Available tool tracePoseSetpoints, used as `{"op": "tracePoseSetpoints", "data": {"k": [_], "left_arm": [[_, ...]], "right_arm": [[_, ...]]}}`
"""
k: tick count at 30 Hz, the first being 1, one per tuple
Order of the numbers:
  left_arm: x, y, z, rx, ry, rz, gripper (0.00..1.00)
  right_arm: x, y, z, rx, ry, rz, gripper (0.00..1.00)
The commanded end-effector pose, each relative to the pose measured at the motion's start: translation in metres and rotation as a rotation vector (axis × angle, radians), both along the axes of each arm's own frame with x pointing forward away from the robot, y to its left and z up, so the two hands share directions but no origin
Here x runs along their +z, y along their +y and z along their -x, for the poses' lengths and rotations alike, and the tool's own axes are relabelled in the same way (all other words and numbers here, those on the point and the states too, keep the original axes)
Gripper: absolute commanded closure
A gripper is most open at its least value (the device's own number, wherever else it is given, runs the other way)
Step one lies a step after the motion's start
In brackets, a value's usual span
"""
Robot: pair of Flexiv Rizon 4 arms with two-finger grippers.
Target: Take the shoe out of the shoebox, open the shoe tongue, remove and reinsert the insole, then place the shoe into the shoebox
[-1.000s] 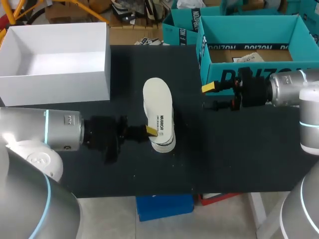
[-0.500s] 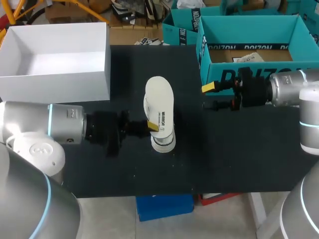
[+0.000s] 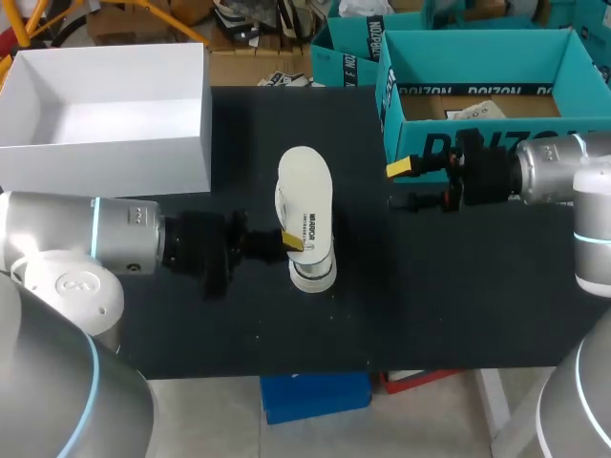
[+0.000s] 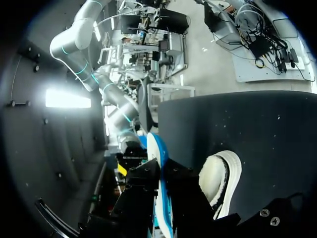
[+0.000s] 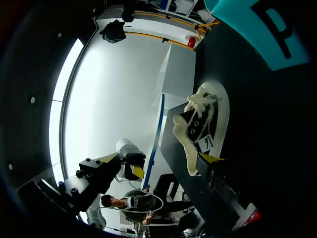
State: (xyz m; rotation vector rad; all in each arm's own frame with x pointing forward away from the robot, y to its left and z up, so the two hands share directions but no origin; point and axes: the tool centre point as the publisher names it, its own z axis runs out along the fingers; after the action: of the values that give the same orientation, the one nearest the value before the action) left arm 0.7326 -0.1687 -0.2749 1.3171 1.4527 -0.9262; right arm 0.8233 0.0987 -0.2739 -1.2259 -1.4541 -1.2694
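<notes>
The left pincer point(image 3: 289, 246), reaching in level, grasps the insole near its heel. The right pincer point(image 3: 406, 186) hangs released. The shoe stands upright, fleecy lining showing.

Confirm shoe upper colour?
The shoe upper is black, with cream fleecy lining; right wrist view shows it best.

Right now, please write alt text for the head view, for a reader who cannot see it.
The left gripper holds a white insole flat above a shoe in the middle of a black table. The right gripper hangs open by a teal shoebox; a white box stands at the far left.
</notes>
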Motion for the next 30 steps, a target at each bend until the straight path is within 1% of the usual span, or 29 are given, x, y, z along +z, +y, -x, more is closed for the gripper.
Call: {"op": "tracePoseSetpoints", "data": {"k": [1,3,7,14,21,22,23,24,30], "left_arm": [[0.000,0.000,0.001,0.005,-0.004,0.000,1.00],[0.000,0.000,0.001,0.005,-0.004,0.000,1.00],[0.000,0.000,0.001,0.005,-0.004,0.000,1.00],[0.000,0.000,0.001,0.005,-0.004,0.000,1.00],[0.000,0.000,0.001,0.005,-0.004,0.000,1.00],[0.000,0.000,0.001,0.005,-0.004,0.000,1.00],[0.000,0.000,0.001,0.005,-0.004,0.000,1.00],[0.000,0.000,0.001,0.005,-0.004,0.000,1.00],[0.000,0.000,0.001,0.005,-0.004,0.000,1.00]], "right_arm": [[-0.001,0.002,0.000,-0.003,0.000,0.001,0.00],[0.002,0.005,-0.001,0.017,-0.017,-0.031,0.00],[0.000,0.012,-0.003,0.039,-0.013,-0.041,0.00],[0.001,0.033,-0.003,0.080,-0.009,-0.051,0.00],[0.003,0.059,-0.001,0.108,0.031,-0.031,0.00],[0.003,0.062,0.000,0.110,0.035,-0.029,0.10],[0.004,0.066,0.000,0.116,0.043,-0.025,0.07],[0.003,0.070,0.001,0.119,0.049,-0.022,0.00],[-0.002,0.092,0.007,0.129,0.087,-0.019,0.00]]}}
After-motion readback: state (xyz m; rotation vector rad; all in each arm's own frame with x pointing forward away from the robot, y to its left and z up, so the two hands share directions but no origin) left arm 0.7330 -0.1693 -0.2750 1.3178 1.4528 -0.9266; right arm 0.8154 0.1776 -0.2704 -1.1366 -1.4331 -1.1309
